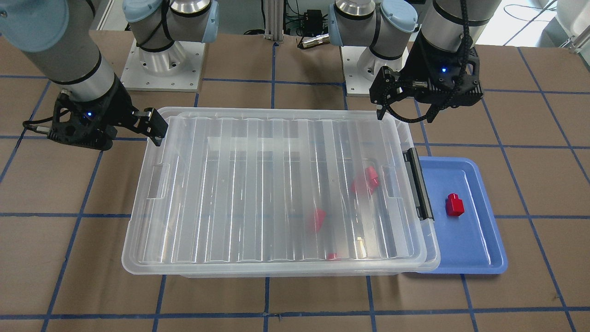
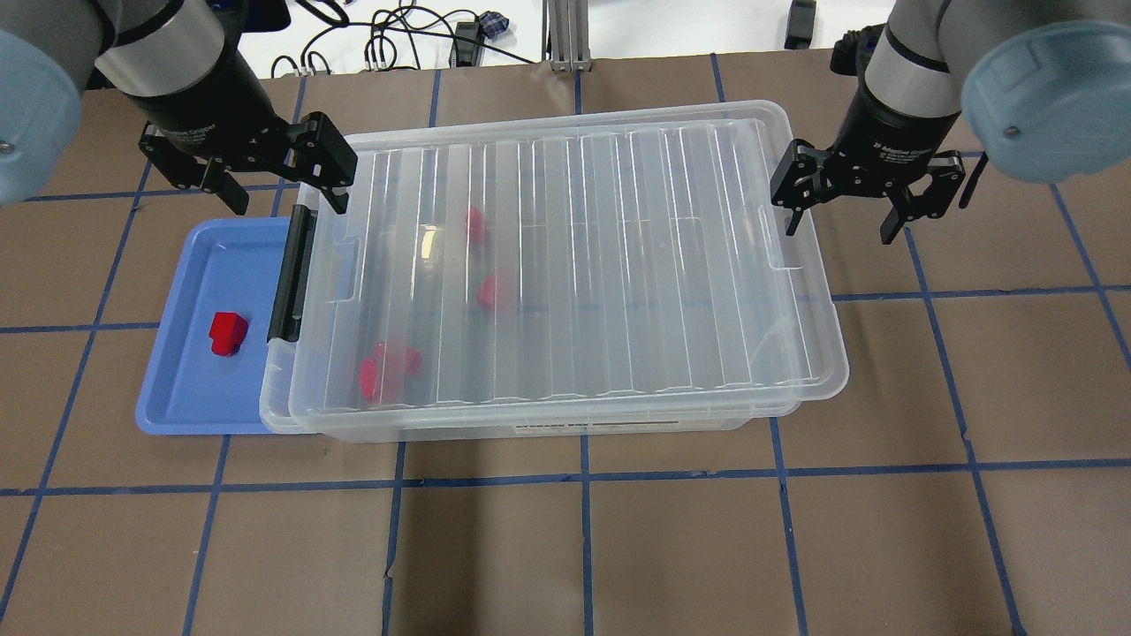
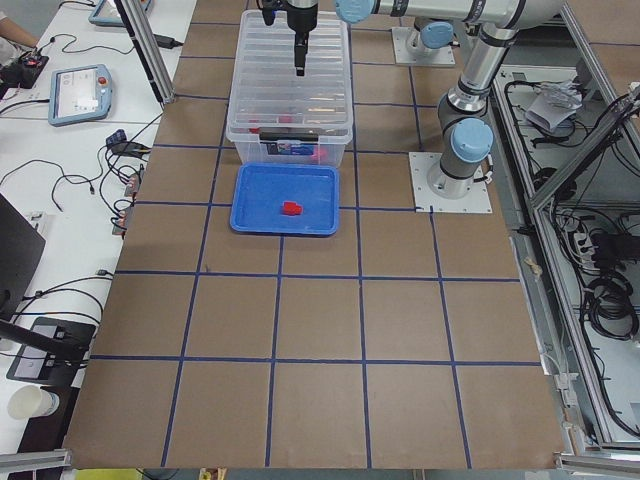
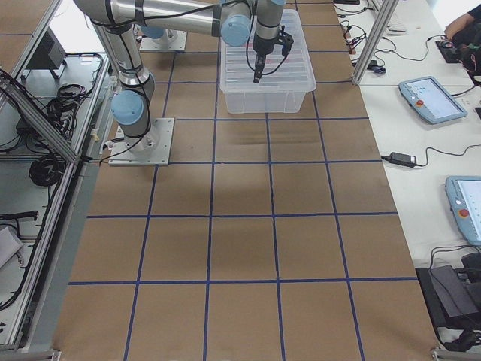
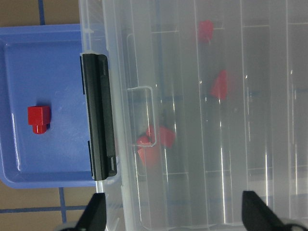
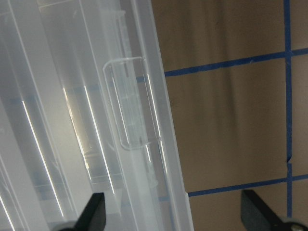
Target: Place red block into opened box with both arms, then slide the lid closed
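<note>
I see the lid (image 2: 618, 247) lying flat over the box (image 2: 530, 426), though it looks shifted a little toward the right end. A thin strip of the box rim shows uncovered beside the black latch bar (image 2: 292, 274). Through the ribbed plastic I count three or four red blocks inside (image 2: 489, 291), but the blur makes the number uncertain. One red block (image 2: 227, 333) sits on the blue tray (image 2: 185, 389), which lies on the worktop (image 2: 707, 530) just beside the latch end. My left end effector (image 2: 283, 187) hovers over that latch-end corner, jaws wide and empty. The right end effector (image 2: 844, 216) hangs off the opposite short end, spread wide too and holding nothing.
</note>
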Robot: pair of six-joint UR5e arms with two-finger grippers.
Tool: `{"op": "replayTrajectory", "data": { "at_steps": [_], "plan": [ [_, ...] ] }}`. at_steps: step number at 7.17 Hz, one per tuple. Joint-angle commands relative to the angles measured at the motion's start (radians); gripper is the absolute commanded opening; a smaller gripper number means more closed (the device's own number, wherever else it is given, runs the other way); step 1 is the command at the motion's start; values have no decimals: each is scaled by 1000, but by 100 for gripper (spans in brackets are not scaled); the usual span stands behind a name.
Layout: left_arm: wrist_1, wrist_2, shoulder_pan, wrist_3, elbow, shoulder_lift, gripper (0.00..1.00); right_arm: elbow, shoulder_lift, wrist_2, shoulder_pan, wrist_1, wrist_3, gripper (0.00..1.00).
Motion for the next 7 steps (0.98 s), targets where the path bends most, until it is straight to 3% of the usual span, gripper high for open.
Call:
{"op": "replayTrajectory", "data": {
  "at_steps": [1, 7],
  "plan": [
    [-1, 0, 0, 0, 0, 6, 100, 5, 67, -1, -2, -62, 10, 100],
    [-1, -2, 0, 0, -4, 9, 100, 8, 121, -10, -25, -130, -2, 100]
  ]
}}
